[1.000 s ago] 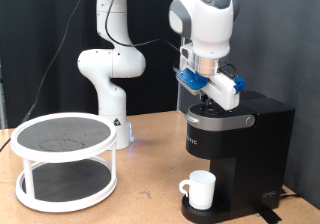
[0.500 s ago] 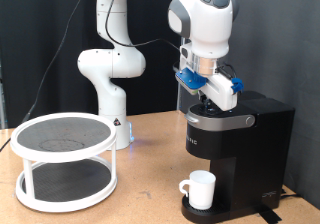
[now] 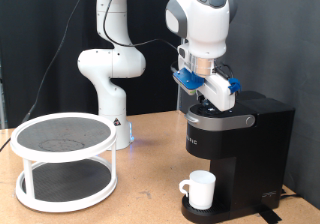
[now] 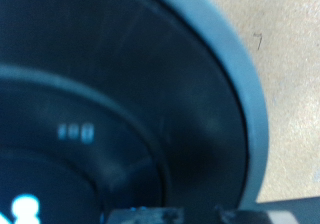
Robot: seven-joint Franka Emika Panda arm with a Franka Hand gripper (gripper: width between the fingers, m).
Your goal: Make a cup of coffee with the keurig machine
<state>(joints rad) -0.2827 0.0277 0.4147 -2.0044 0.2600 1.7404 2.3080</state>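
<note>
The cup [image 3: 201, 189] is small, plain white and glossy, with a loop handle pointing to about 9 o'clock in the exterior view. It stands upright on the round drip base under the spout of the machine [image 3: 238, 154], so it is already in place to be filled. I judge it light but rigid, slick-glazed and liable to chip; the handle or the rim wall would be the sensible places to take it, and once full it would need to be kept level.

The machine is a boxy matte-black block, much taller than the cup, sitting on the wooden table [image 3: 150, 199] at about 4 o'clock in the exterior view. It looks heavy and stiff enough to stay put under a downward push. Its lid appears closed. The wrist view shows, very close and blurred, a dark rounded top with a silver ring [image 4: 225, 64] and faint lit marks.

The gripper [image 3: 209, 102] is down on the machine's top, at about 12 o'clock from the cup, the fingers hidden against the black lid; whether they are apart or together I cannot tell. Nothing shows between them.

At 8 o'clock in the exterior view stands a white two-tier round rack [image 3: 64, 162], well apart from the machine.
</note>
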